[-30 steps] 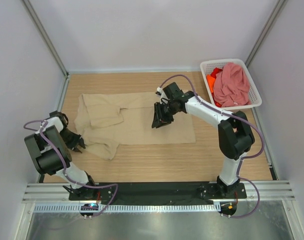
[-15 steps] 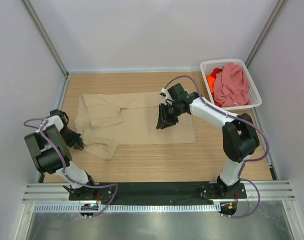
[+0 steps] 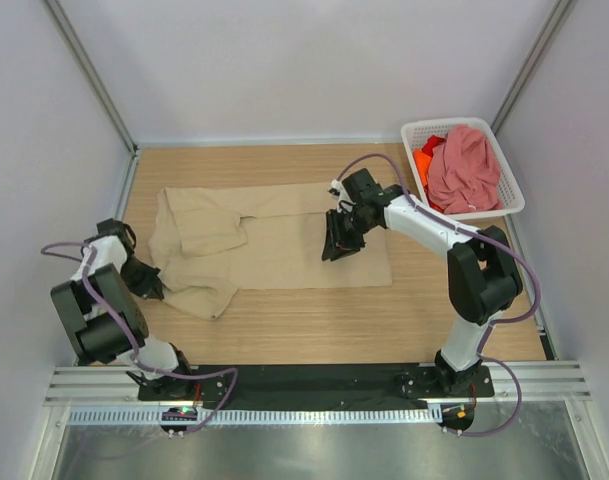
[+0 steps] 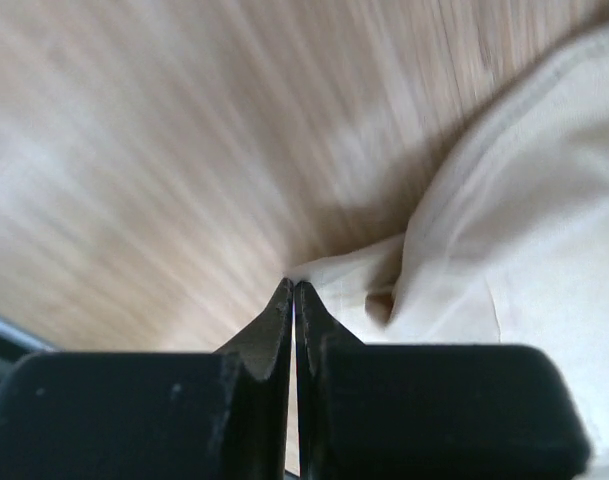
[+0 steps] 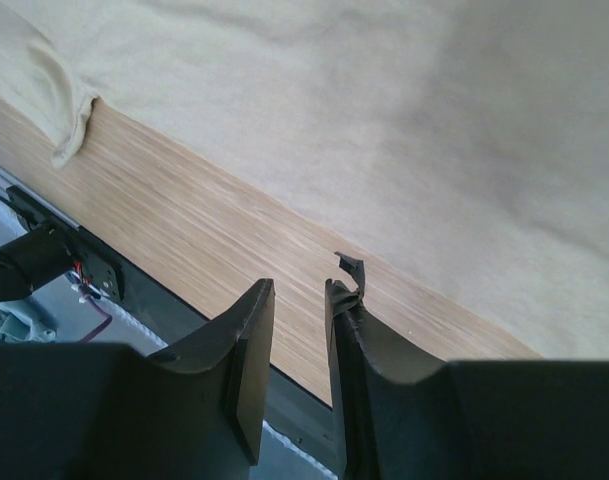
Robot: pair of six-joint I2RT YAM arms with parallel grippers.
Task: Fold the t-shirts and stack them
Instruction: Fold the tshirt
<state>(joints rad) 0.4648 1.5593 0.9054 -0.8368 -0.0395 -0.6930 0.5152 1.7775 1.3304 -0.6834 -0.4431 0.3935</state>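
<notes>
The beige-tan t-shirt [image 3: 274,240] lies spread on the wooden table, its lower left part bunched; it also shows in the right wrist view [image 5: 384,120]. My left gripper [image 3: 150,283] is low at the shirt's left edge. In the left wrist view the gripper [image 4: 294,287] is shut, with a point of the beige cloth [image 4: 504,220] running right into its tips. My right gripper [image 3: 336,250] hangs above the shirt's near right part, slightly open and empty [image 5: 299,290]. The dusty pink shirt [image 3: 464,170] and the bright orange one [image 3: 427,160] lie in the basket.
The white lattice basket [image 3: 511,200] stands at the back right corner. White walls and metal posts close in the table on three sides. A black rail [image 3: 304,380] runs along the near edge with both arm bases.
My right gripper has drifted to the right above the beige shirt. My left gripper has closed at the shirt's left edge and shifted slightly left.
</notes>
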